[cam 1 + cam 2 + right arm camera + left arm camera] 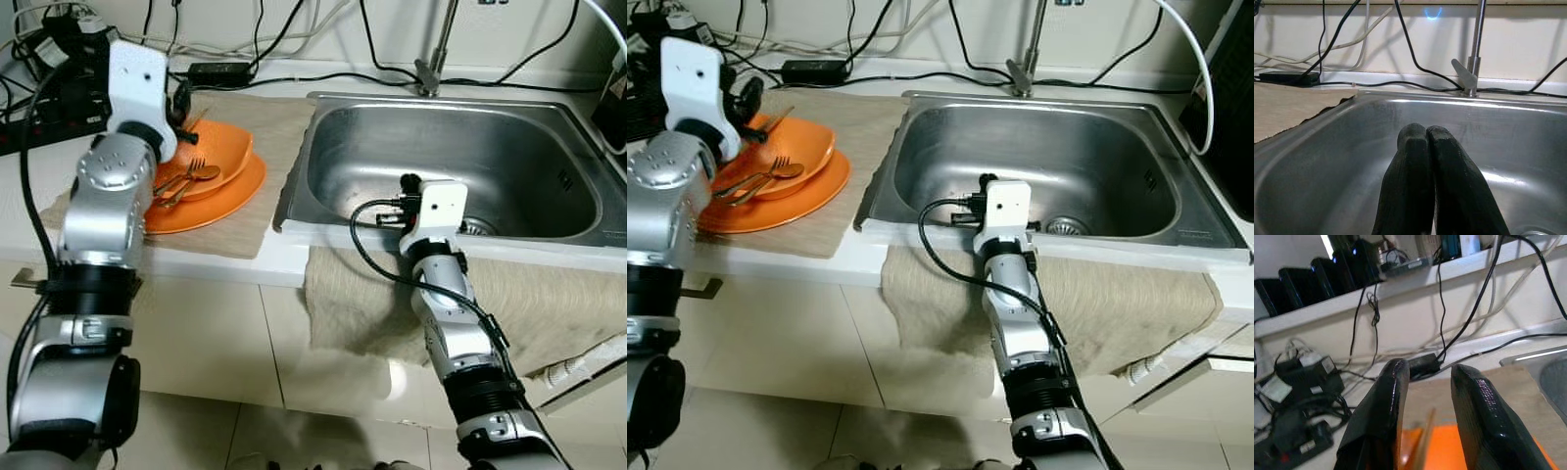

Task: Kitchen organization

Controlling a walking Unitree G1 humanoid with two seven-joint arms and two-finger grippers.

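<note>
Two stacked orange plates point(808, 181) sit on a beige cloth point(843, 137) left of the steel sink point(921, 147), with a fork point(764, 174) and spoon point(779, 176) lying handles toward the counter's front-left, left gripper point(1425, 382) fingers parted above them holding nothing, right gripper point(1426, 134) pinched shut, empty, above the sink.

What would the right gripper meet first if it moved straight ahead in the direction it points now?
Probably the room wall behind the sink. The right gripper, jaws shut, points over the basin toward that wall, behind the faucet. Nothing stands between them, though the depth is hard to judge.
</note>
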